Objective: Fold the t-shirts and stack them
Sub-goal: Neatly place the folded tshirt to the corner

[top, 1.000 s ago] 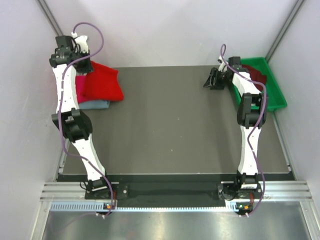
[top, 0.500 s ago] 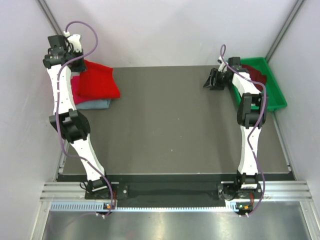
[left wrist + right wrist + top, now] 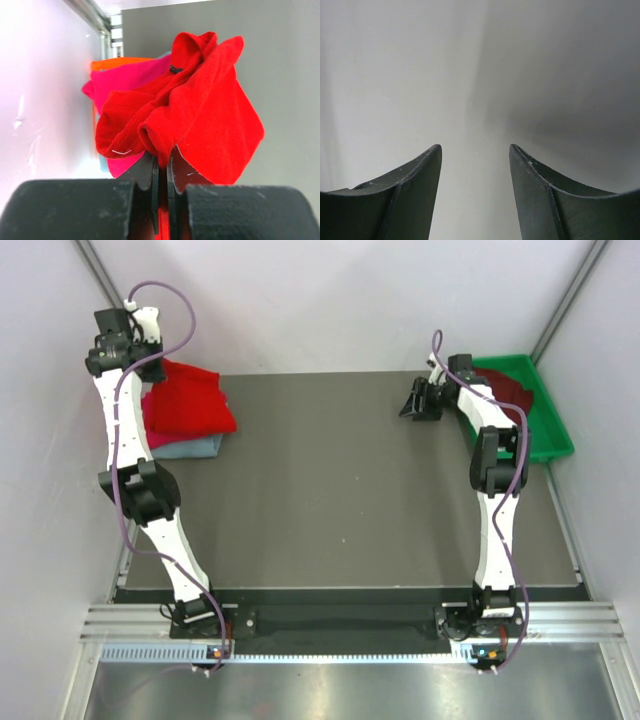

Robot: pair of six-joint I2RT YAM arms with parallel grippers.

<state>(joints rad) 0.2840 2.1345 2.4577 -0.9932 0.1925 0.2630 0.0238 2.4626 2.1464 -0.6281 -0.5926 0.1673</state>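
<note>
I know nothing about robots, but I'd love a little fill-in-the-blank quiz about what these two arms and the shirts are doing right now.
1. The left claw pinches the top shirt of the pile, which is bright ___.
2. The right claw is open and holds ___.
3. The maroon shirt lies in the ___ tray.

Missing words: red; nothing; green.

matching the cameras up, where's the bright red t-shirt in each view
Top external: the bright red t-shirt lies at the far left corner of the table.
Left wrist: it fills the centre, its edge pinched by the left fingers.
Right wrist: not in it.
Shared landmark: the crimson-pink shirt under it, seen in the top and left wrist views.
</note>
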